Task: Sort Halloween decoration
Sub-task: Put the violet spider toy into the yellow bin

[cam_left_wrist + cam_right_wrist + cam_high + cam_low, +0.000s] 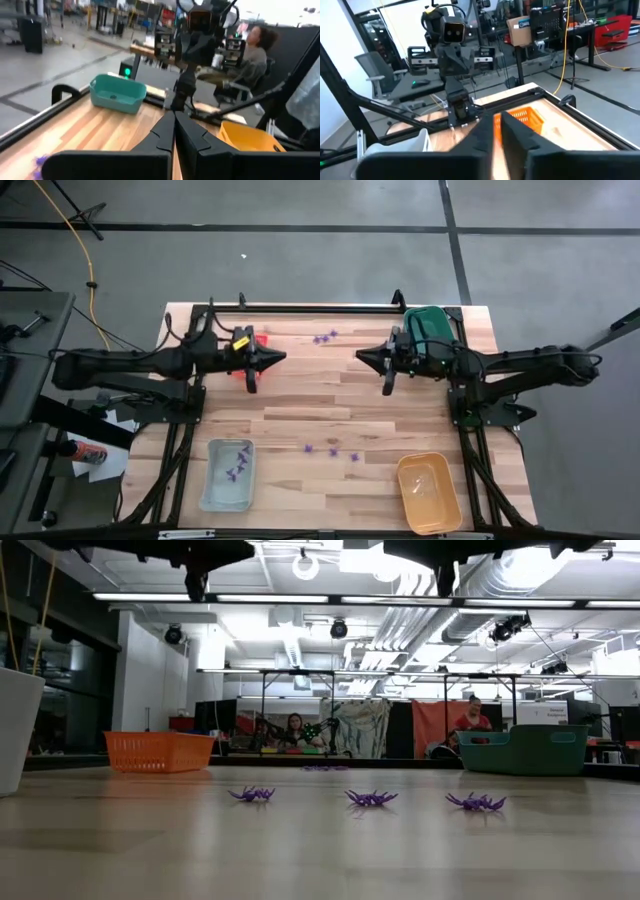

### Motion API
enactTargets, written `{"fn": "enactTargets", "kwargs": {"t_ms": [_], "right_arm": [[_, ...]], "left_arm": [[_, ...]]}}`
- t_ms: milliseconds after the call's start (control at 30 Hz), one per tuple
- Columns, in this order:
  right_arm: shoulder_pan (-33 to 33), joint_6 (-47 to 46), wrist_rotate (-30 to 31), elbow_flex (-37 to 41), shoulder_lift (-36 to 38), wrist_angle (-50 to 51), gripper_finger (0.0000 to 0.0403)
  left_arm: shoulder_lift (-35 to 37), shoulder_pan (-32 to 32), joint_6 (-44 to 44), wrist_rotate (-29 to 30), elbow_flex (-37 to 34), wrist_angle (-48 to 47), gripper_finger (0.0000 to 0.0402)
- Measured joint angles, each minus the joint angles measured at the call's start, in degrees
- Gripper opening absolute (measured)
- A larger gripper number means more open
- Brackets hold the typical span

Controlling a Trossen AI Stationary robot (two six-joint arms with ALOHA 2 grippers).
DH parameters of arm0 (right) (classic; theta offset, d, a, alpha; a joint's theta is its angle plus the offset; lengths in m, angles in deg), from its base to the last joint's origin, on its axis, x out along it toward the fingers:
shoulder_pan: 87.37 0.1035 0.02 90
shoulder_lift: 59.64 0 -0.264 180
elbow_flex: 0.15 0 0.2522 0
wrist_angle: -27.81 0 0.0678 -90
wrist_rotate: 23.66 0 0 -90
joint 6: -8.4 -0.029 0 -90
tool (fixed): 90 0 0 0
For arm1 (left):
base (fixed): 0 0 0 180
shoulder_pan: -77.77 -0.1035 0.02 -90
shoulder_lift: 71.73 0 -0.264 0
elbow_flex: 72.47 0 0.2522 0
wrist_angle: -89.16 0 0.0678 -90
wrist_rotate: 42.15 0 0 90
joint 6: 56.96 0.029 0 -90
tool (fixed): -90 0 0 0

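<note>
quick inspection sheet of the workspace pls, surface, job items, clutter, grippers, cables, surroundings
surface: bare wooden table.
job's things: purple pieces loose in two groups, three near the middle front and three at the far edge; more lie in the pale blue tray. The orange tray looks empty; the green tray and red tray sit partly under the arms.
clutter: nothing seen on the table.
grippers: left gripper shut, empty, raised; right gripper raised, fingers slightly apart in its wrist view, nothing seen between them.
cables: yellow cable on the floor.
surroundings: seated people beyond the table.
</note>
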Motion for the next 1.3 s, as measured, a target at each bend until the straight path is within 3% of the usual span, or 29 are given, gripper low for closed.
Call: {"fn": "enactTargets", "kwargs": {"t_ms": [67,167,333,400,1067,1200,1300], "right_arm": [[-1.0,-0.1,-0.7,0.1,0.0,0.0,0.0008],[-2.5,0.0,-2.9,0.1,0.0,0.1,0.0018],[-5.6,4.5,-13.6,0.1,0.0,0.8,0.0003],[-6.5,5.2,-15.1,0.1,-0.3,2.2,0.0008],[-7.3,8.7,-14.7,0.2,-0.3,3.7,0.0005],[-7.3,8.7,-14.7,0.2,-0.3,3.8,0.0005],[-7.2,8.7,-14.7,0.2,-0.3,3.8,0.0005]], "left_arm": [[-0.2,1.0,-0.7,1.6,-2.5,3.9,0.0],[-0.2,1.5,-2.1,2.5,-4.0,5.4,0.0],[-0.2,1.4,2.1,2.7,-4.0,5.1,0.0],[-0.2,1.4,3.8,2.7,-4.0,4.8,0.0],[-1.2,1.4,4.0,2.7,-3.9,3.8,0.0001],[-4.8,2.1,0.8,2.5,-1.3,-0.2,0.0019],[-9.3,4.7,3.6,2.2,3.0,-6.3,0.0045]]}}
